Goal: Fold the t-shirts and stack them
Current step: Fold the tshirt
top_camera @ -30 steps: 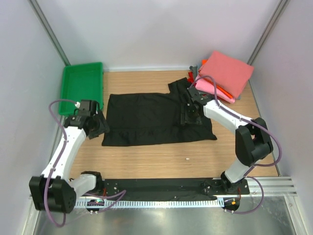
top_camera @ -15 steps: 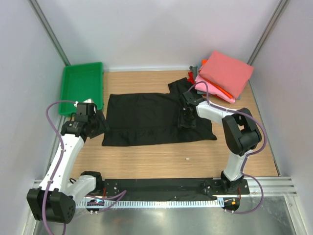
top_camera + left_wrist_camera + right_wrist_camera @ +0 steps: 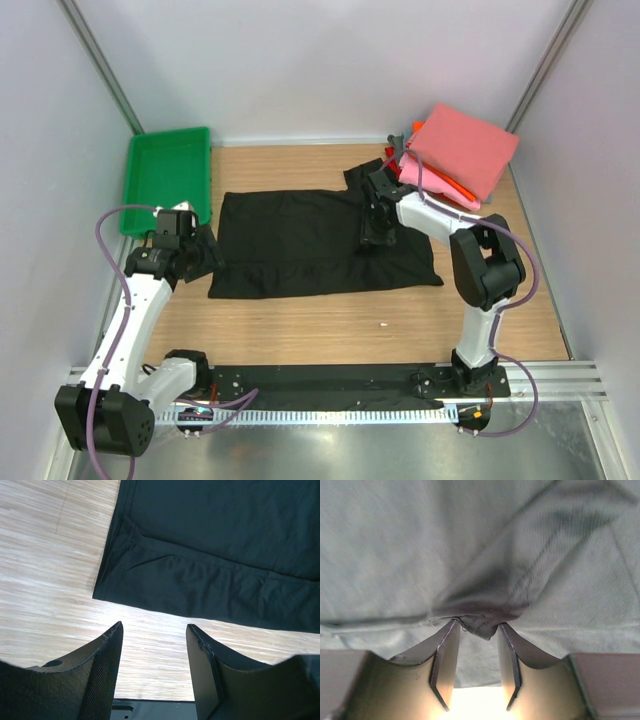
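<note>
On the wooden table (image 3: pixel 330 330), the black t-shirt (image 3: pixel 290 235) lies spread flat at centre, 1 garment not yet folded, close beside the stack of folded t-shirts (image 3: pixel 462 150) in the far right corner. Within the last second the right gripper (image 3: pixel 476 630) has slid inward across the shirt's right side and narrowed its jaws onto a pucker of black cloth, apparently readying a fold. The left gripper (image 3: pixel 152 640), jaws apart and empty, hovers just off the shirt's near left corner.
</note>
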